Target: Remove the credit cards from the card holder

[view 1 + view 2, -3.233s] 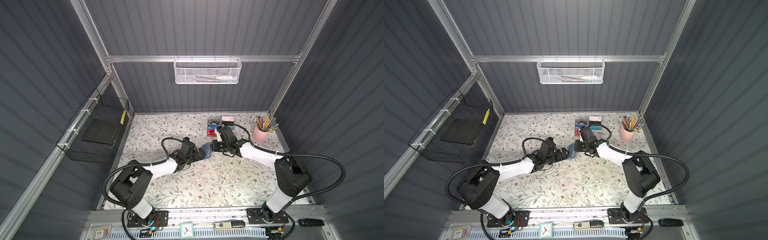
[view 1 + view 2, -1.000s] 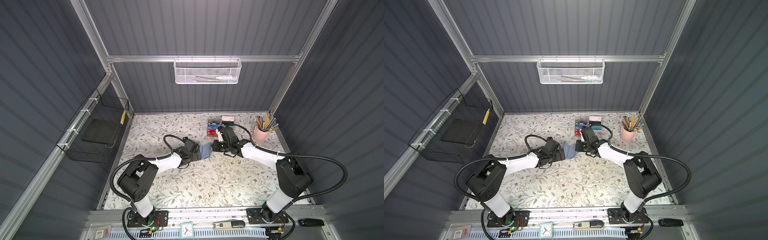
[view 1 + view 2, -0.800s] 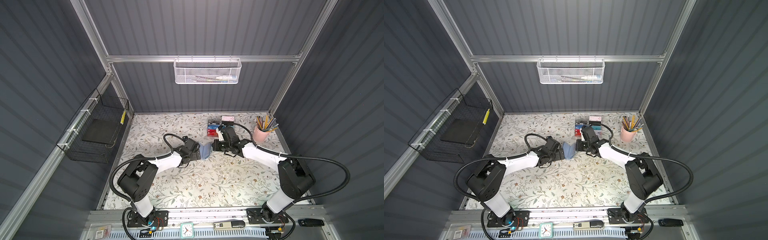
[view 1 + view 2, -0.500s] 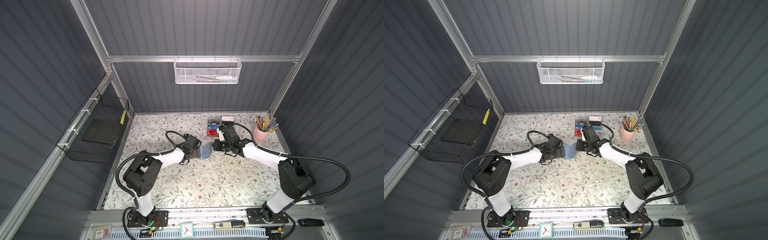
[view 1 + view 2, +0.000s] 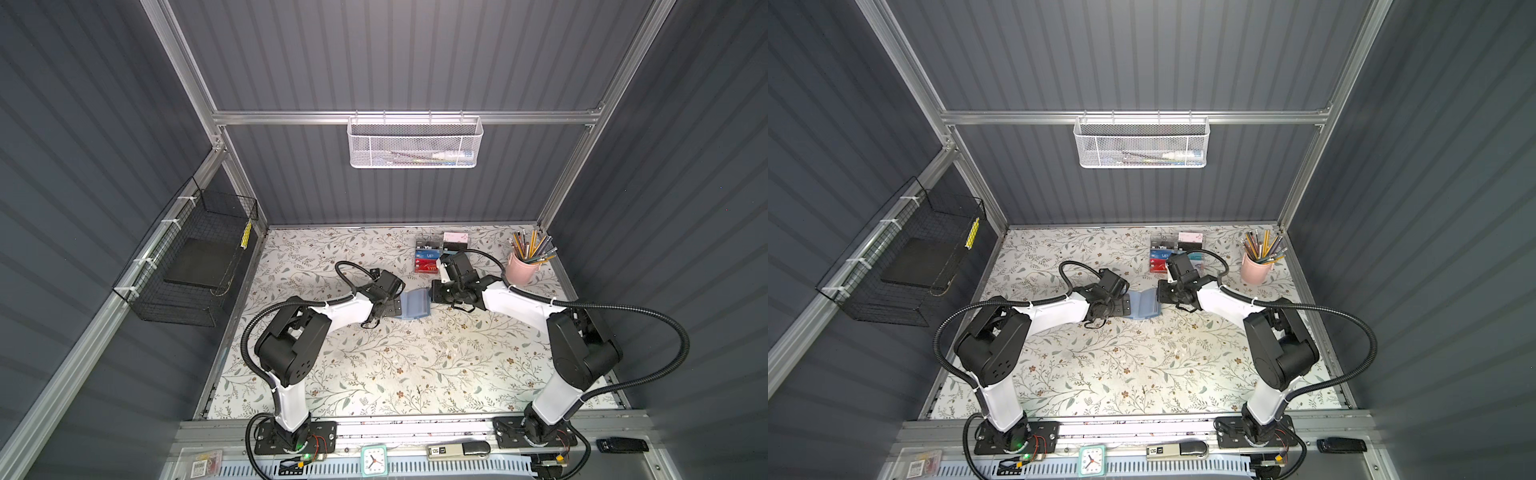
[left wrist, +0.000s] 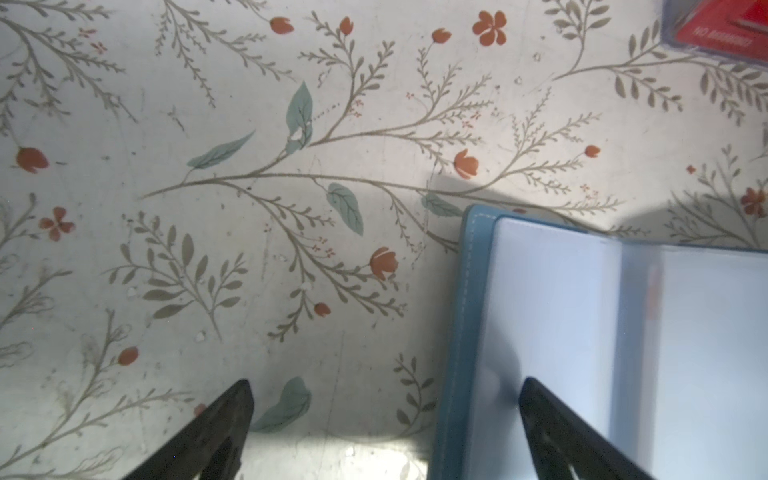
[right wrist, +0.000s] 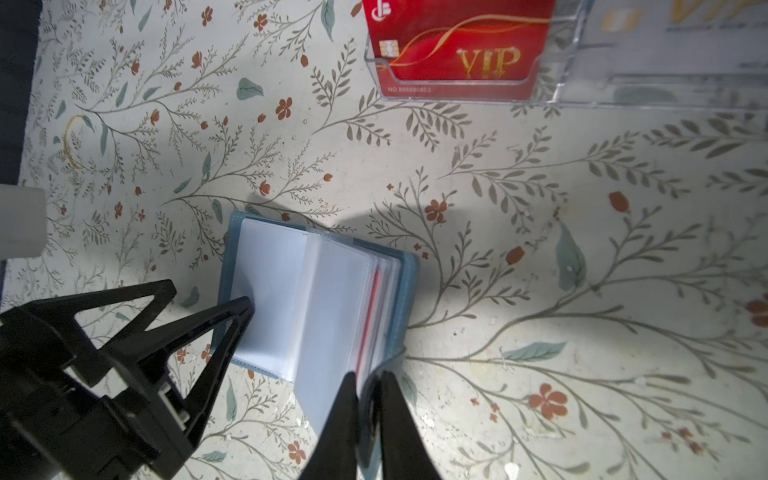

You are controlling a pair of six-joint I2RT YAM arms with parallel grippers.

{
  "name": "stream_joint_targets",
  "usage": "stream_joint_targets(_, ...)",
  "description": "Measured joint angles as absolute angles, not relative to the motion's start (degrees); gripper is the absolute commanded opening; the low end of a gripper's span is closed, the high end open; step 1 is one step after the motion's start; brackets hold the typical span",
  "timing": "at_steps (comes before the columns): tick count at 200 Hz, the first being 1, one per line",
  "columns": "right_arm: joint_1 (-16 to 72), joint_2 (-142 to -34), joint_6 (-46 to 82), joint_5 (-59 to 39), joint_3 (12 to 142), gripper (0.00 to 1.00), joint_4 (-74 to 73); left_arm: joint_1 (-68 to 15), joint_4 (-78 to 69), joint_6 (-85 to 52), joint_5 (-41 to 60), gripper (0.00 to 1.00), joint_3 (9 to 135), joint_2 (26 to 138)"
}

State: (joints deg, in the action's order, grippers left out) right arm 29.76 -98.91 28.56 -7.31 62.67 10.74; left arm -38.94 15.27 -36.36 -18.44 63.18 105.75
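Note:
The slate-blue card holder lies open on the floral mat between the two arms. Its clear sleeves fan upward, and the thin red edge of a credit card shows among the right-hand sleeves. My left gripper is open. One of its fingers rests on the holder's left inner sleeve, the other stands over the mat. My right gripper is nearly closed, and the holder's right cover and sleeves run between its jaws.
A clear acrylic rack with a red VIP card stands just behind the holder. A pink pencil cup is at the back right. A black wire basket hangs on the left wall.
My left arm has swung and brought its open gripper onto the holder's left half. The right gripper has stayed at the holder's right edge.

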Motion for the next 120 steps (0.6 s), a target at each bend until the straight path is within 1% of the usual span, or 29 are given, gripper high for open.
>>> stream_joint_targets(15, 29.8, -99.7, 28.4, -7.5, 62.8, 0.28, 10.9, -38.9, 15.3, -36.4, -18.4, 1.00, 62.7, 105.8)
stream_joint_targets(34, 29.8, -100.5, 28.3, -7.6, 62.9, 0.29, 11.3, -38.9, 15.3, -36.4, -18.4, 1.00, 62.0, 105.8)
stream_joint_targets(92, 29.8, -104.4, 27.4, -6.4, 65.4, 0.42, 13.5, -38.9, 15.0, -36.4, -17.9, 1.00, 61.2, 105.0)
stream_joint_targets(120, 30.1, -105.8, 26.5, -4.5, 66.2, 0.46, 14.8, -38.9, 15.0, -36.4, -17.1, 1.00, 61.2, 104.6)
